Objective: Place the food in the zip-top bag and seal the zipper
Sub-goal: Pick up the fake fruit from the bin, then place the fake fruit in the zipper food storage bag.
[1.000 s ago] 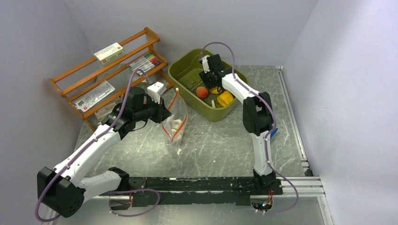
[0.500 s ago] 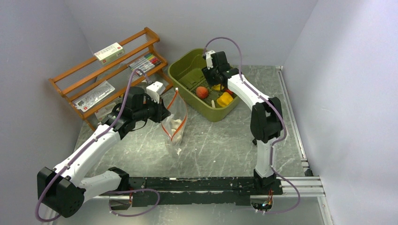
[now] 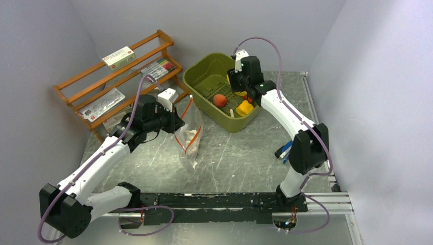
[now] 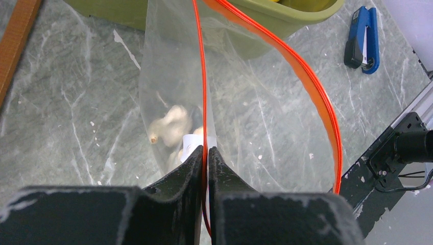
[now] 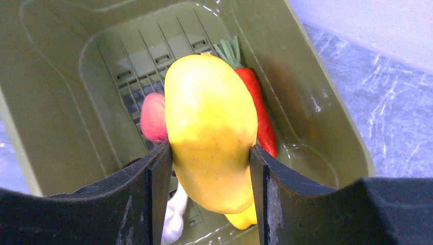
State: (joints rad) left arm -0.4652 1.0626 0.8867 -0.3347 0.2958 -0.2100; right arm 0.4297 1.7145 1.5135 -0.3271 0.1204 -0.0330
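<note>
A: Biggest things first?
B: Your olive-green basket [image 3: 196, 84] sits at the far side of the table [image 3: 245, 153]; the zip-top bag [image 3: 190, 135] stands just left of it, mouth gaping
A: And the right gripper [image 5: 209, 153]?
B: It hangs over the basket, jaws partway apart, clamped on a yellow piece [image 5: 212, 127]. Under it lie the carrot [image 5: 258, 107] and the red-orange round one [image 5: 152, 117]
A: Left?
B: Your left gripper [image 4: 205, 150] is pinched tight on the zipper [image 4: 202, 92] at the bag's near rim; white pieces [image 4: 171, 122] lie at the bag's bottom
</note>
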